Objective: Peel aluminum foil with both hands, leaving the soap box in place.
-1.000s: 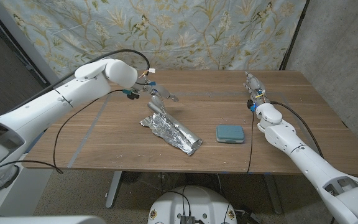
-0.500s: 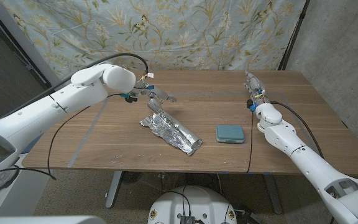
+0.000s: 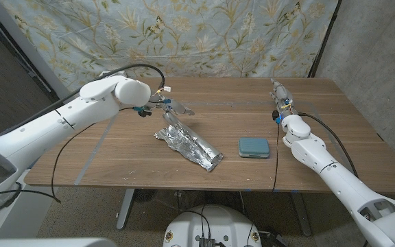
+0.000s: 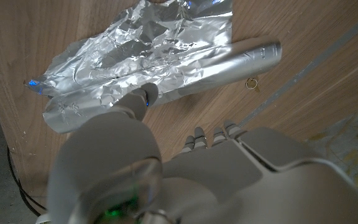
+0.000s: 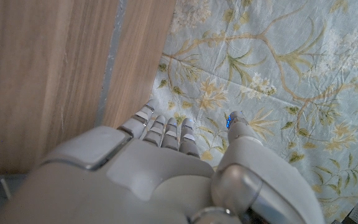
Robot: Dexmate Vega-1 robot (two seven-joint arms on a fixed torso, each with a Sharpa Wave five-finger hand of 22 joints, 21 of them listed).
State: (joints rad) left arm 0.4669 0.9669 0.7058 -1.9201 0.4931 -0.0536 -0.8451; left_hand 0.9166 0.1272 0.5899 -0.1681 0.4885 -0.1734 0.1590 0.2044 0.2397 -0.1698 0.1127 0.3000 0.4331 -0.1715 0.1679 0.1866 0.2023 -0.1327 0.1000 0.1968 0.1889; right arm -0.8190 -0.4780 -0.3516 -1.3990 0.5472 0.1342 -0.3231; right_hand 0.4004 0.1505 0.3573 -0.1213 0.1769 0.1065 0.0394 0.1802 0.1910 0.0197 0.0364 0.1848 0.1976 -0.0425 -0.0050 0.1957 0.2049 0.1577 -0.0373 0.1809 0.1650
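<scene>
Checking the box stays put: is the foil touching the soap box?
Apart. The head view shows bare wood between the crumpled foil and the teal soap box.

- The head view is evenly lit and fairly bright, with soft shadows under the arms on the table point(image 3: 115, 154).
- Its left edge falls dark beside the floral cloth point(image 3: 204, 38).
- The foil point(image 3: 187, 143) throws small bright glints in the head view.
- In the left wrist view the foil point(image 4: 148, 56) shows strong glare and blue-tinted highlights; its creases are sharp.
- The left hand point(image 4: 166, 168) is close to the lens and soft, its shell shadowed.
- In the right wrist view the right hand point(image 5: 160, 168) is slightly blurred, while the cloth point(image 5: 278, 68) is bright and clear.
</scene>
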